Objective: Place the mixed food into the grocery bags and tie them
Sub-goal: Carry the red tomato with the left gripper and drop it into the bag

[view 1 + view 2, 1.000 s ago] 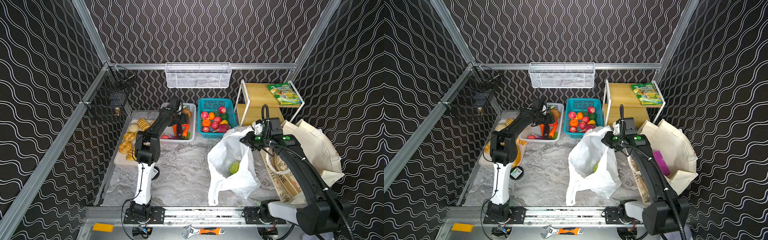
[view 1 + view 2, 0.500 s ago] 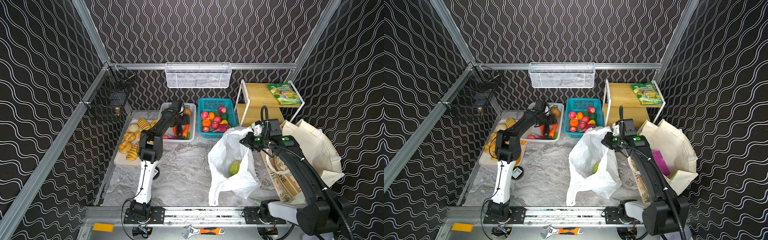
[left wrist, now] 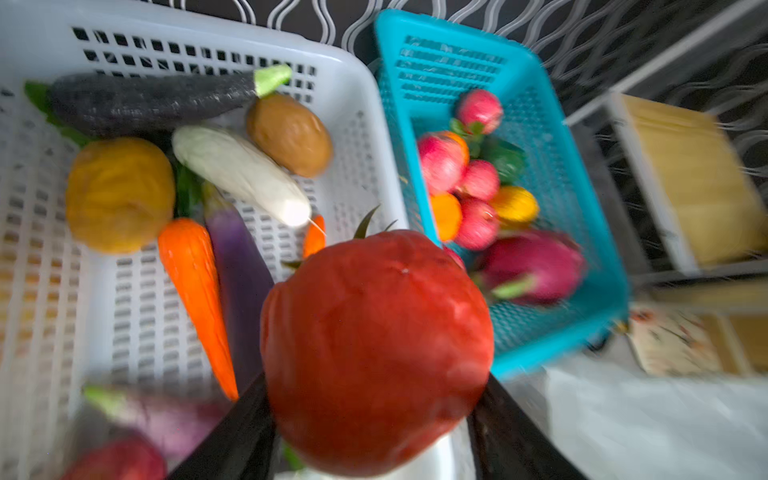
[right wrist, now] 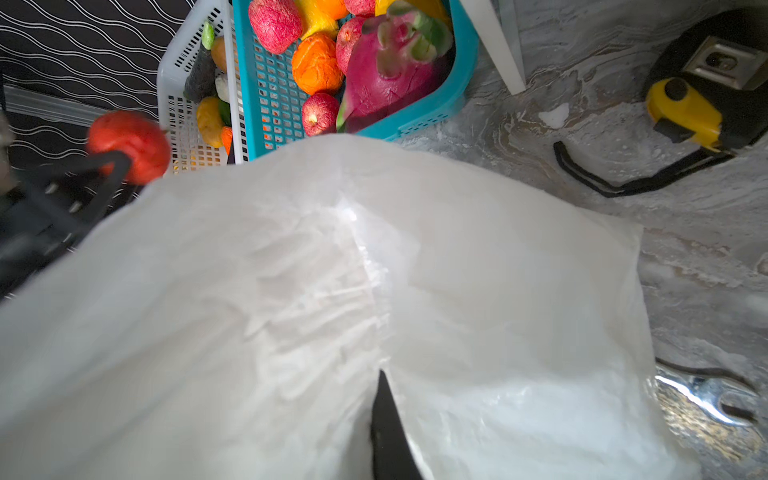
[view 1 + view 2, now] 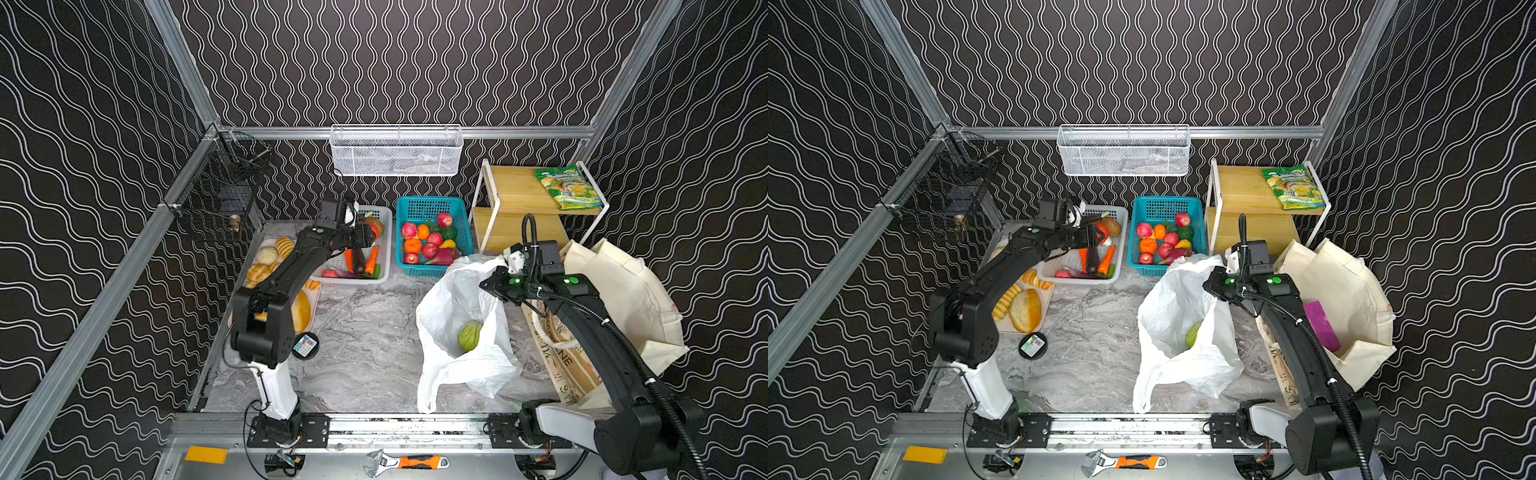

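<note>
left tool point(image 3: 372, 395) is clamped on tomato point(image 3: 374, 316); white plastic bag point(image 5: 453, 307), rim pinched by right tool point(image 5: 489, 286), is seen at 4 o'clock in a top view.

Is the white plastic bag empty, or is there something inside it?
Not empty. A green melon lies inside the white plastic bag, visible through its open mouth in both top views.

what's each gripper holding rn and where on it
The left gripper clamps the red tomato across its sides; the right gripper pinches the white plastic bag at its upper edge.
</note>
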`<action>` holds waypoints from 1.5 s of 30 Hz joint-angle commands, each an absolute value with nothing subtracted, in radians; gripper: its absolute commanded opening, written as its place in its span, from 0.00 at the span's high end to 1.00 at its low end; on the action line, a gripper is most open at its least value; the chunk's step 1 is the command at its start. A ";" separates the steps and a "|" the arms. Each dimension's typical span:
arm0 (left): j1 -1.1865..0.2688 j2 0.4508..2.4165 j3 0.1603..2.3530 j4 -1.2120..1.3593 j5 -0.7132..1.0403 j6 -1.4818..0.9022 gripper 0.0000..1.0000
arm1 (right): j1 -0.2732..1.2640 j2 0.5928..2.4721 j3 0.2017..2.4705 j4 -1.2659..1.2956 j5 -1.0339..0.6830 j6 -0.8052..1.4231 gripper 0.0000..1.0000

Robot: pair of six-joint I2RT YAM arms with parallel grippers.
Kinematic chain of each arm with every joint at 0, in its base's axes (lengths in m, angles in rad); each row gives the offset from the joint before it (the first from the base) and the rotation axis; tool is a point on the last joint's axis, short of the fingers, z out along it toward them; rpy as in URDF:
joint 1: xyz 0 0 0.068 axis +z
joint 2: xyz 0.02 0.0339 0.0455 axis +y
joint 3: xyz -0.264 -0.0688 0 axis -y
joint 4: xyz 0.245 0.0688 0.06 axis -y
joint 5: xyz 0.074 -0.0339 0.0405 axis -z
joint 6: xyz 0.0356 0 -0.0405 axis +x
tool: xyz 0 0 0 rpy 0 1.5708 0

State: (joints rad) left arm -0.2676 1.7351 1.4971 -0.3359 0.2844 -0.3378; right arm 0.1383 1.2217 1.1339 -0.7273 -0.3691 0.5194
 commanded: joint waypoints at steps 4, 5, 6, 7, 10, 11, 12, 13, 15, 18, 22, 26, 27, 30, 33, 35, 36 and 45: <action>-0.279 1.409 1.189 -0.090 0.539 -0.413 0.42 | 0.138 1.231 1.140 -0.675 -0.373 0.534 1.00; -0.296 1.371 1.158 -0.065 0.587 -0.433 0.42 | 0.139 1.234 1.144 -0.677 -0.377 0.535 1.00; -0.322 1.340 1.127 -0.042 0.622 -0.453 0.43 | 0.139 1.234 1.145 -0.681 -0.380 0.536 1.00; -0.355 1.318 1.106 -0.026 0.636 -0.469 0.44 | 0.139 1.232 1.148 -0.684 -0.382 0.538 1.00; -0.516 1.258 1.054 0.020 0.649 -0.487 0.46 | 0.139 1.215 1.133 -0.662 -0.371 0.551 1.00; -0.586 1.242 1.042 0.032 0.633 -0.484 0.46 | 0.138 1.212 1.125 -0.654 -0.365 0.560 1.00; -0.652 1.231 1.025 0.060 0.624 -0.478 0.46 | 0.137 1.210 1.124 -0.655 -0.365 0.562 1.00; -0.702 1.230 1.015 0.079 0.621 -0.468 0.46 | 0.139 1.212 1.124 -0.660 -0.364 0.561 1.00; -0.795 1.256 1.026 0.070 0.623 -0.427 0.46 | 0.139 1.215 1.122 -0.669 -0.371 0.563 1.00; -0.894 1.330 1.101 -0.061 0.579 -0.304 0.47 | 0.138 1.214 1.117 -0.673 -0.376 0.563 1.00; -0.973 1.452 1.201 -0.195 0.476 -0.143 0.44 | 0.138 1.204 1.115 -0.666 -0.364 0.567 1.00; -0.995 1.572 1.314 -0.282 0.311 -0.121 0.46 | 0.140 1.210 1.136 -0.689 -0.364 0.561 1.00; -0.996 1.590 1.334 -0.284 0.293 -0.125 0.47 | 0.140 1.208 1.133 -0.694 -0.364 0.563 1.00; -0.997 1.629 1.382 -0.320 0.200 -0.154 0.45 | 0.139 1.187 1.103 -0.687 -0.362 0.567 1.00; -0.997 1.641 1.367 -0.301 0.193 -0.178 0.34 | 0.140 1.171 1.095 -0.681 -0.360 0.575 1.00; -0.997 1.646 1.365 -0.301 0.213 -0.187 0.22 | 0.140 1.167 1.095 -0.680 -0.360 0.576 1.00; -0.997 1.644 1.365 -0.299 0.217 -0.193 0.16 | 0.140 1.167 1.095 -0.682 -0.360 0.575 1.00; -0.997 1.424 1.188 -0.054 0.290 -0.152 0.01 | 0.138 1.176 1.094 -0.688 -0.353 0.561 1.00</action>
State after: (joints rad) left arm -0.9966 1.4837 1.2285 -0.2005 0.2657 -0.1795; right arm 0.1383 1.1740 1.0927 -0.6914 -0.3592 0.5640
